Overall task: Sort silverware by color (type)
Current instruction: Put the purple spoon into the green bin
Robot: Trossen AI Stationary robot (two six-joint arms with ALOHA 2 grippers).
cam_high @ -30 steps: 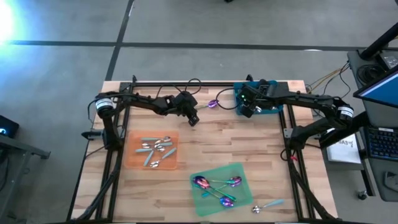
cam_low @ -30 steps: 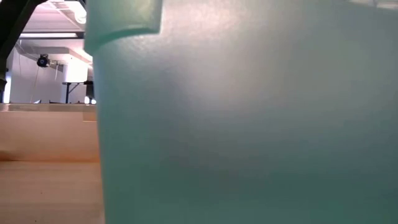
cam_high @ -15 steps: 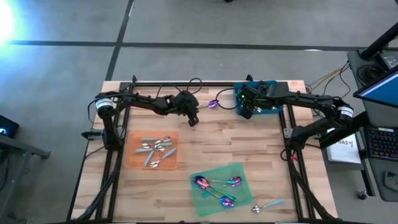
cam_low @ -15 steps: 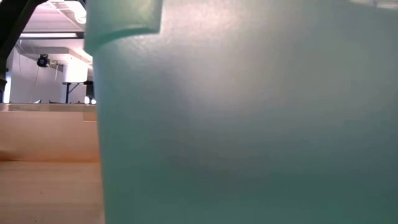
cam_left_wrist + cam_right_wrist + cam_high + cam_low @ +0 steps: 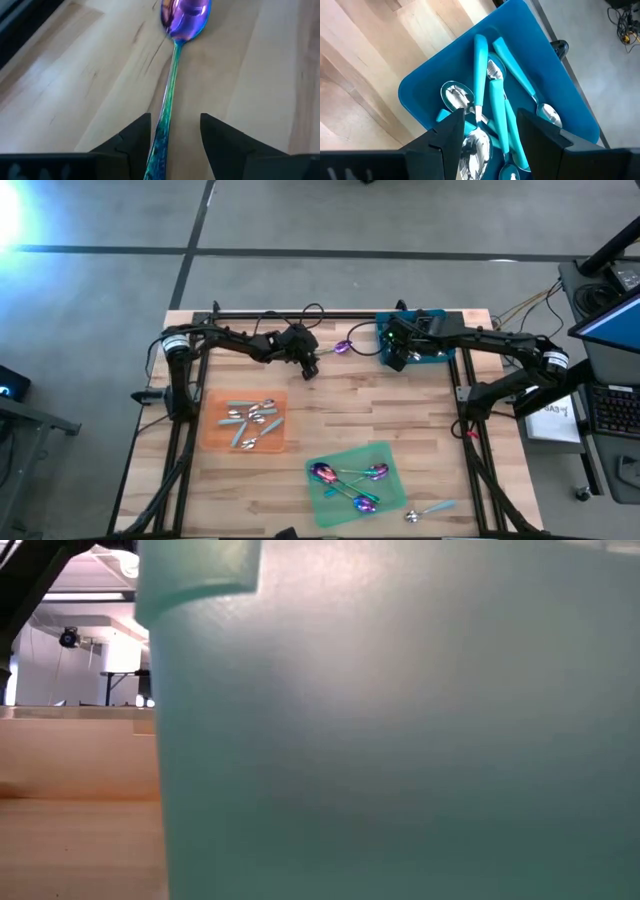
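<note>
Straddling the teal handle of a purple-headed spoon (image 5: 172, 75) lying flat on the worktop (image 5: 75, 85), my left hand (image 5: 175, 132) stands released with fingers apart, while my right hand (image 5: 487, 132), equally spread, hovers over silver spoons (image 5: 485, 95) in the blue bin (image 5: 560, 100).
</note>
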